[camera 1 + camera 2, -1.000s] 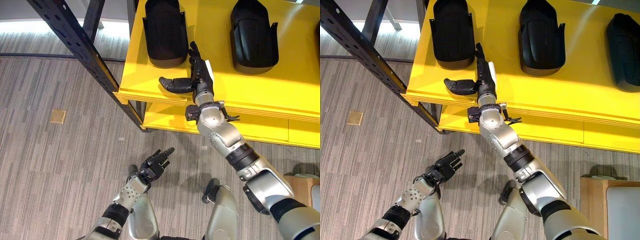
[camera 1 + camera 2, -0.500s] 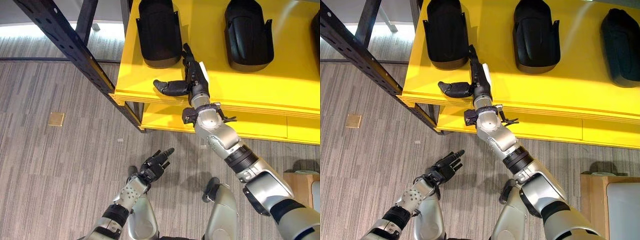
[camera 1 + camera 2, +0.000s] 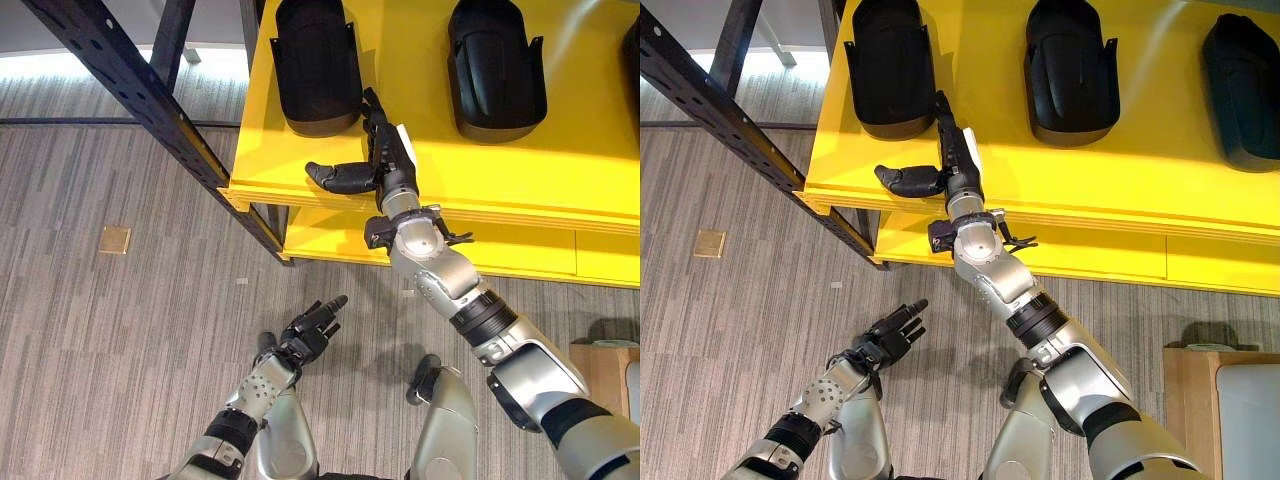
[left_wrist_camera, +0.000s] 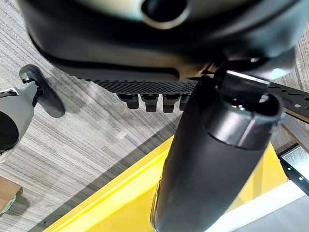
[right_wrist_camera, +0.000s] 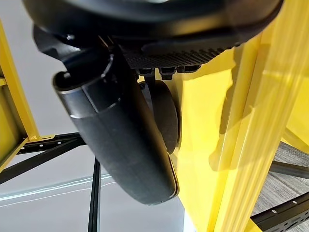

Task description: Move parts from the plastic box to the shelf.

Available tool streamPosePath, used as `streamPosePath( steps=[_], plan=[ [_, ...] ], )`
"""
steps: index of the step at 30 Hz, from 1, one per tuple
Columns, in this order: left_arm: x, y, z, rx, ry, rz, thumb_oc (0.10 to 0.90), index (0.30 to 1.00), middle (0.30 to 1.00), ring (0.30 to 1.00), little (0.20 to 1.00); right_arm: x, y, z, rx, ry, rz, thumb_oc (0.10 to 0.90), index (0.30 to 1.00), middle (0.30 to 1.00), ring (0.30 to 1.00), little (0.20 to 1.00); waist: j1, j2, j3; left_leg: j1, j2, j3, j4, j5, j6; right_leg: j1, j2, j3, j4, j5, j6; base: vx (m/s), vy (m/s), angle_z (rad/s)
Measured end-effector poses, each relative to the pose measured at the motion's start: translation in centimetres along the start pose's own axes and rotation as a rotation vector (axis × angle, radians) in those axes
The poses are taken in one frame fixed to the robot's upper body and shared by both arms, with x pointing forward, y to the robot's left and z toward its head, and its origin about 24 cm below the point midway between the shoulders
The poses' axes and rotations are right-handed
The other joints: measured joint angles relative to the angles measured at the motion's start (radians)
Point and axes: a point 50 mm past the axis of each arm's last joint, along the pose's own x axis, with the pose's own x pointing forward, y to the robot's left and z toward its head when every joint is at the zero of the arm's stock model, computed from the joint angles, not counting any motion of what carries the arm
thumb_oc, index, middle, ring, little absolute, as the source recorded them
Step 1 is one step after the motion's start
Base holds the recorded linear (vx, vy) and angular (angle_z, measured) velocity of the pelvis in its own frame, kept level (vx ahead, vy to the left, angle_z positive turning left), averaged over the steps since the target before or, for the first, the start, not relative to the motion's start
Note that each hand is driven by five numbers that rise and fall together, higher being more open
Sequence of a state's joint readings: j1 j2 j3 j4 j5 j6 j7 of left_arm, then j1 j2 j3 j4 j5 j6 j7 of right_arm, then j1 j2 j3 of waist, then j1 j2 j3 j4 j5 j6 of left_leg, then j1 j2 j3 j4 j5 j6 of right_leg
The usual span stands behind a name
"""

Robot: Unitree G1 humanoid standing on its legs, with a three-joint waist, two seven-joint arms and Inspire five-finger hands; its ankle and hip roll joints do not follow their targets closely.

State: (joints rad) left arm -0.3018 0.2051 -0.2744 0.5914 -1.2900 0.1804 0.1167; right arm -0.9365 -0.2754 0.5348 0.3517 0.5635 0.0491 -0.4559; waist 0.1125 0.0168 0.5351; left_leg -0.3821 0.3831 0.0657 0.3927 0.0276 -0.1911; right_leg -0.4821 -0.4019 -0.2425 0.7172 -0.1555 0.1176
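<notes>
Right robot hand [image 3: 385, 160]: fingers straight, thumb spread, hovering empty over the yellow shelf [image 3: 590, 180], just beside the left part [image 3: 317, 65].
Left robot hand [image 3: 310, 328]: relaxed, empty, low over the floor.
Parts: black, rounded shells, upright in a row (plastic box unseen).
Advice: I'd withdraw straight back, clear of the part.

Bare yellow shelf [image 3: 440, 165] lies between the black parts [image 3: 316, 62] (a hand-wide lane each side), while the dark rack post [image 3: 150, 100] blocks approach from the left
</notes>
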Motion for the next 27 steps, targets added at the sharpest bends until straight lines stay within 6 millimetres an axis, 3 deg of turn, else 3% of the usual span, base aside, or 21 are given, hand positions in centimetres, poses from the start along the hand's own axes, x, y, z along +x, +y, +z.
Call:
streamPosePath(
  steps=[27],
  plan=[
    [0.09, -0.07, -0.81, -0.021, 0.012, -0.016, 0.900, 1.000, 1.000, 1.000, 1.000, -0.55, 0.37, -0.30, 0.003, 0.001, 0.051, 0.900, 1.000, 1.000, 1.000, 1.000, 0.000, 0.014, 0.000, 0.000, 0.000, 0.000, 0.000, 0.000, 0.000, -0.002, 0.000, 0.001, 0.003, -0.004, 0.001, 0.00, 0.000, 0.00]
  ],
)
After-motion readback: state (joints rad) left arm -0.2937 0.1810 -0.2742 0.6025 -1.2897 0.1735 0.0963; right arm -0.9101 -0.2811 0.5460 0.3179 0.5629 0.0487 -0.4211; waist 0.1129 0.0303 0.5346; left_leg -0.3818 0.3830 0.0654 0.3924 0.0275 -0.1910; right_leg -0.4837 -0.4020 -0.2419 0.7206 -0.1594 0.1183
